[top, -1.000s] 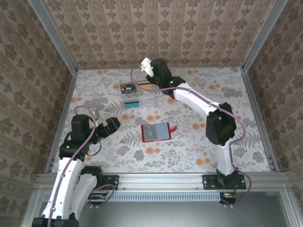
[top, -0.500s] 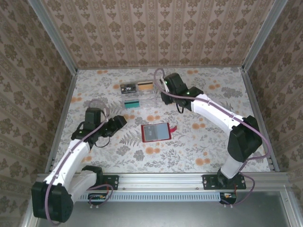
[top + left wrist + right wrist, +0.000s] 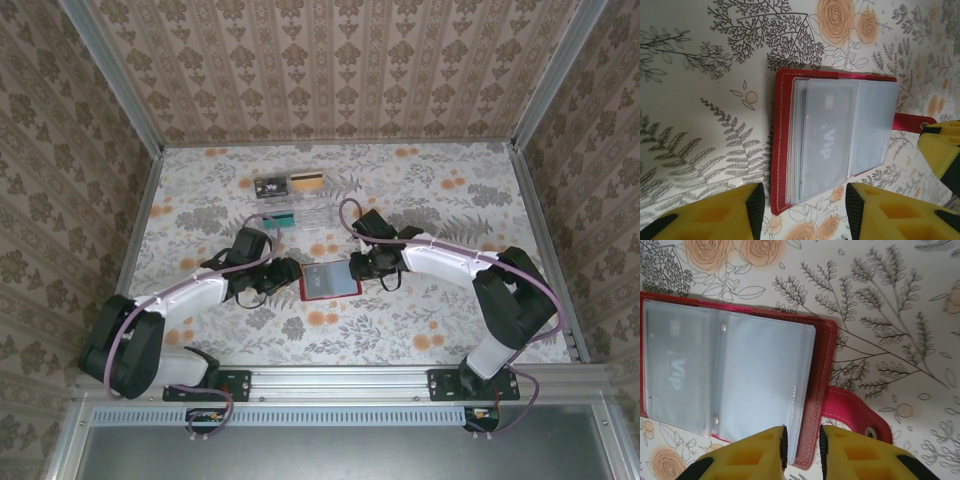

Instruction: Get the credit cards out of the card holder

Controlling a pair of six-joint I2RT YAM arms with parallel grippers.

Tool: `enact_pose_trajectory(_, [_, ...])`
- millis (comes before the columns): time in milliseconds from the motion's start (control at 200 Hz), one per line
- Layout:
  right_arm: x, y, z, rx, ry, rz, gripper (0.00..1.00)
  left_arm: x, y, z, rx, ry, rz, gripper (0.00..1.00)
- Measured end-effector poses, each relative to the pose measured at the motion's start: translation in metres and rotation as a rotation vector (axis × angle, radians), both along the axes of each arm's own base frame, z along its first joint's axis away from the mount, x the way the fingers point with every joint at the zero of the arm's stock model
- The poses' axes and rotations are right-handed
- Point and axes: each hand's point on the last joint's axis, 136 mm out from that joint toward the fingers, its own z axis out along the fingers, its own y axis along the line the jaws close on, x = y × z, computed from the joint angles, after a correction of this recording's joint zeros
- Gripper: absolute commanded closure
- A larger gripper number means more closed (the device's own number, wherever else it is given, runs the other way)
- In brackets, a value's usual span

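Note:
The red card holder (image 3: pixel 325 283) lies open on the flowered table, its pale clear sleeves facing up. A grey card marked VIP (image 3: pixel 827 137) sits in a sleeve, also seen in the right wrist view (image 3: pixel 677 370). My left gripper (image 3: pixel 285 272) is at the holder's left edge. Its jaws (image 3: pixel 805 210) are about half open, with the holder's spine corner (image 3: pixel 782 150) between them. My right gripper (image 3: pixel 355 265) hovers low at the holder's right edge. Its jaws (image 3: pixel 802 447) stand a narrow gap apart over the red cover (image 3: pixel 822 370) beside the closing tab (image 3: pixel 855 412); nothing is pinched.
A clear tray (image 3: pixel 310 215) stands behind the holder with a teal card (image 3: pixel 278 220) in it. A dark card (image 3: pixel 270 185) and a gold card (image 3: pixel 307 181) lie farther back. Patterned walls close in the table on three sides.
The left arm has swung in from the left and the right arm from the back to the card holder. The left jaws have narrowed. The right jaws have closed to a small gap.

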Motion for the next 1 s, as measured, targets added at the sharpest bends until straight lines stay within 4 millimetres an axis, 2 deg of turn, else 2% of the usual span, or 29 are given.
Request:
enact_pose_trajectory(300, [-0.012,0.008,-0.032,-0.003,0.069,-0.015,0.73,0.011,-0.019,-0.003,-0.006,-0.004,-0.030,0.60])
enact_pose_trajectory(655, [-0.015,0.019,-0.032,0.020,0.067,-0.027,0.73,0.015,-0.030,-0.015,0.004,0.029,-0.060,0.63])
enact_pose_trajectory(1000, [-0.016,0.020,-0.032,0.023,0.070,-0.035,0.73,0.012,-0.025,-0.025,0.061,0.048,-0.067,0.66])
